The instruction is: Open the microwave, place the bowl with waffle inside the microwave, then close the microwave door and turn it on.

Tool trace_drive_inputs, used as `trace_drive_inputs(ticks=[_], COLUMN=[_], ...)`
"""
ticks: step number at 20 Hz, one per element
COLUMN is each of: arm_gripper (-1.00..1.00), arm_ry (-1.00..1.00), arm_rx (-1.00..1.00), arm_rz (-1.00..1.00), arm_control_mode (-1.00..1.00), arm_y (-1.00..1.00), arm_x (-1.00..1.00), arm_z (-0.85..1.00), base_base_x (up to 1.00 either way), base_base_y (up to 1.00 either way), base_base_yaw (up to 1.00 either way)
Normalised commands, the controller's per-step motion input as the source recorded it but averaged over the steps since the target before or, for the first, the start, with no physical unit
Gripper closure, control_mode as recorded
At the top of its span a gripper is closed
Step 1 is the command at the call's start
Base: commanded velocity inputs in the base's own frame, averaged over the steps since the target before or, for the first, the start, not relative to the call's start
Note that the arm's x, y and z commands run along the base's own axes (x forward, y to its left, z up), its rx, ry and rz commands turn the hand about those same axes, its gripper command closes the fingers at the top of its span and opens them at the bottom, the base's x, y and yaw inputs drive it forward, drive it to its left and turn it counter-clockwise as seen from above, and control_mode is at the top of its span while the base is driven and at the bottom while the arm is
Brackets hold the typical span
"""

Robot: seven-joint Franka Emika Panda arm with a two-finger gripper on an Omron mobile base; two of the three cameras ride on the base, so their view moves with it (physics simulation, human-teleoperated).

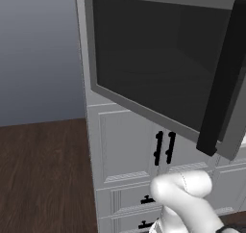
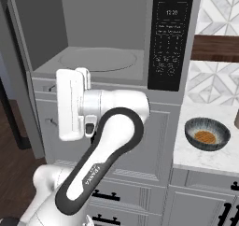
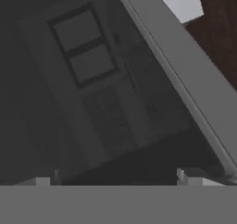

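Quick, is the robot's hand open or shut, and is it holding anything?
Gripper: open, holding nothing; its tips stand wide apart in front of the dark glass of the microwave door.

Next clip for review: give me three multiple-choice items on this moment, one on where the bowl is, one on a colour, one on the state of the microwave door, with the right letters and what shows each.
1. Where is the bowl?
A. On the turntable
B. On the counter right of the microwave
C. In the gripper

2. What colour is the counter?
A. Black
B. Red
C. White marble

3. How does the microwave door stand?
A. Swung open
B. Shut
C. Taken off

Answers:
1 B: the right base view shows the bowl, waffle in it, resting on the counter beside the microwave.
2 C: the surface under the bowl is pale and veined.
3 A: the cavity and bare turntable are exposed, and the left base view shows the door standing out from the cabinet front with its handle at the free edge.
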Motion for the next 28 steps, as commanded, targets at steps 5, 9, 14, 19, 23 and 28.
trace_drive_inputs(ticks=[5, 9, 14, 19, 23, 28], arm_gripper=[-1.00, -1.00, -1.00, -1.00, -1.00, -1.00], arm_ry=[-0.15, -0.18, -0.22, -0.20, -0.14, -0.10], arm_rx=[0.00, 0.00, 0.00, 0.00, 0.00, 0.00], arm_rz=[0.00, -0.03, -0.09, -0.17, -0.19, -0.17], arm_control_mode=[-1.00, -1.00, -1.00, -1.00, -1.00, -1.00], arm_y=[0.85, 1.00, 0.95, 0.84, 0.73, 0.51], arm_x=[-0.23, -0.37, -0.34, -0.26, -0.16, -0.14], arm_z=[0.00, -0.01, 0.00, -0.01, -0.02, -0.08], base_base_x=[0.00, 0.00, 0.00, 0.00, 0.00, 0.00], base_base_y=[0.00, 0.00, 0.00, 0.00, 0.00, 0.00], base_base_yaw=[0.00, 0.00, 0.00, 0.00, 0.00, 0.00])
